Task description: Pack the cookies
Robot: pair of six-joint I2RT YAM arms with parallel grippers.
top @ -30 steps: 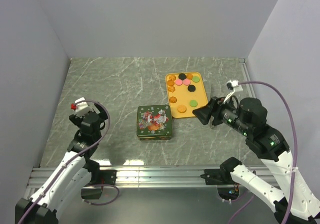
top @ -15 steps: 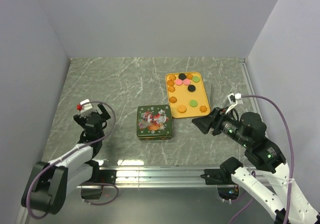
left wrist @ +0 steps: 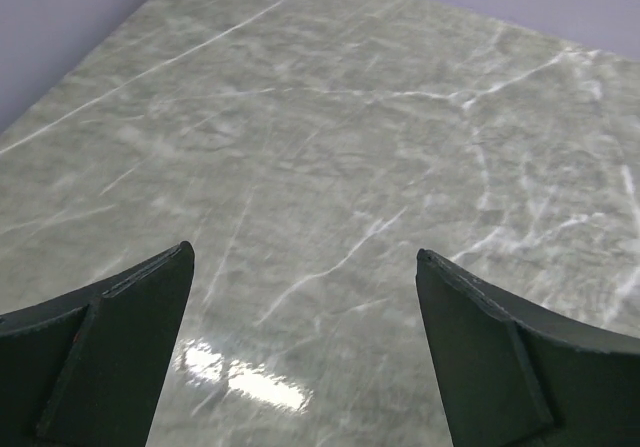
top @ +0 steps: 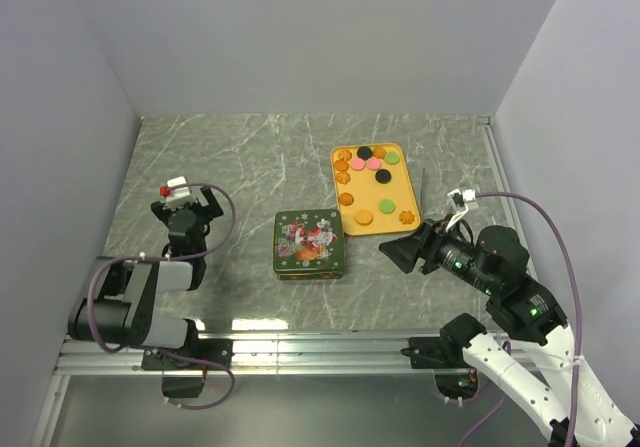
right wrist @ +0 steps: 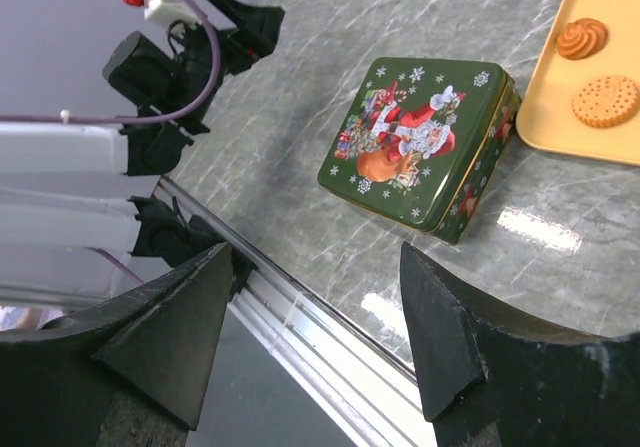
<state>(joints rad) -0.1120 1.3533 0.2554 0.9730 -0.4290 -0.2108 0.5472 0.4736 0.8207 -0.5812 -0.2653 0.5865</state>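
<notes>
My left claw (left wrist: 300,257) is on the left side of the table (top: 250,157). It is spread wide and holds nothing. From its own camera I see only bare green stone between its two fingers. From above, this claw (top: 203,199) is far from the cookies, and the box sits between them.

Next comes one green box (top: 310,244), in the middle of the table. Its lid is on, and the lid has a Santa picture on it. From my right claw's camera the box (right wrist: 420,147) lies flat, just left of the tray.

Then comes one yellow tray (top: 398,189), behind the box and to its right. All the cookies (top: 357,164) lie on it, flat and side by side. Most are at the far end and a few are at the near end. I count two pink, two green and two black. I think there are seven orange ones, but they are small from up here.

My right claw (top: 398,252) is last. It is near the tray's front edge, and the cookies lie just past it, a little farther back. From its own camera this claw (right wrist: 315,252) is spread wide too, with nothing between its fingers. It looks toward the box, and three orange cookies peek in at the top right corner.
</notes>
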